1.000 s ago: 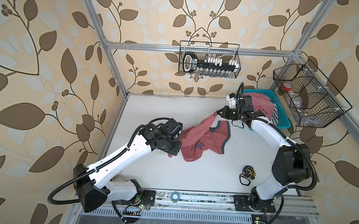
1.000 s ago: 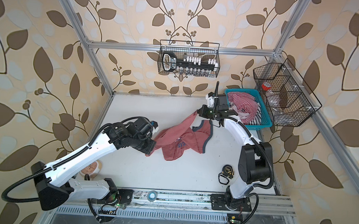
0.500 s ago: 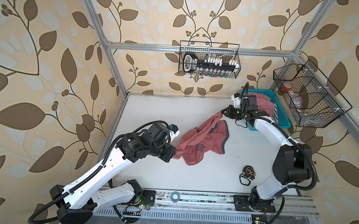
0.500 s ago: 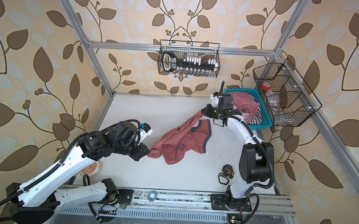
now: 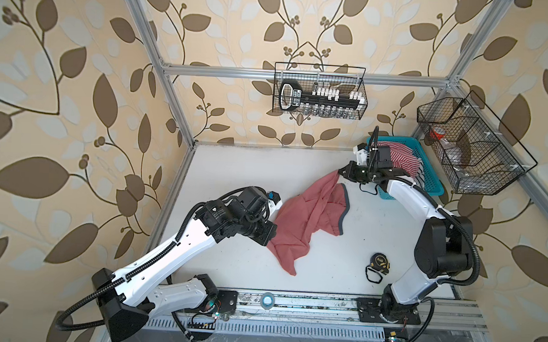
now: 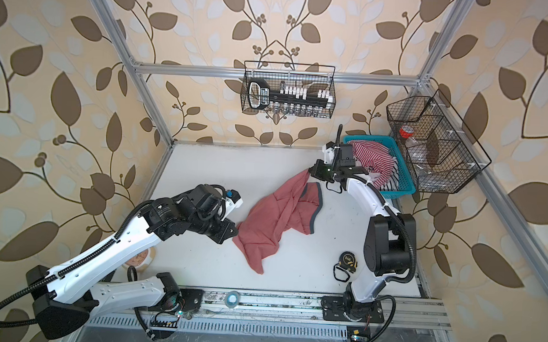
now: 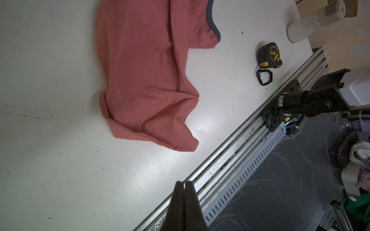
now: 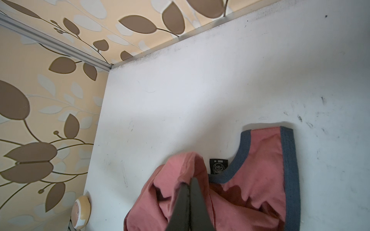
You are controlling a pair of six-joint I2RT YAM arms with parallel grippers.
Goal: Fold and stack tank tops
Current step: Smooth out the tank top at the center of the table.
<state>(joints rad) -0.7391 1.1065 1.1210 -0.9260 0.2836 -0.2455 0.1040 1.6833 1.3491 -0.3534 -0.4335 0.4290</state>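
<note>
**Spreading the red top flat before any fold**

Opening the cloth out is judged to be the step in hand, and little of the task looks done. The red tank top (image 5: 305,217) lies bunched on the counter (image 5: 234,170) in the middle of both top views. One corner is drawn up toward the upper right, and the blue-grey neck trim and label are showing. That corner is pinched between the fingers of the right tool (image 8: 189,183). The left tool (image 7: 183,185) is pressed together on nothing, and in the left wrist view its fingers are seen apart from the cloth. The striped tank top (image 5: 402,158) is heaped in the blue basket (image 5: 432,185) at the upper right.

To do this well, the left tool should be spread, then closed on the loose hem corner at the lower middle. The hem should then be drawn away from the right tool's hold until the cloth is taut, and laid down flat. The tape measure (image 5: 379,262) at the lower right should be kept clear of.

The right arm is stretched from its base at the lower right up toward the basket, wrist bent toward the centre. The left arm is reached diagonally from the lower left, its wrist beside the cloth's left edge.
</note>
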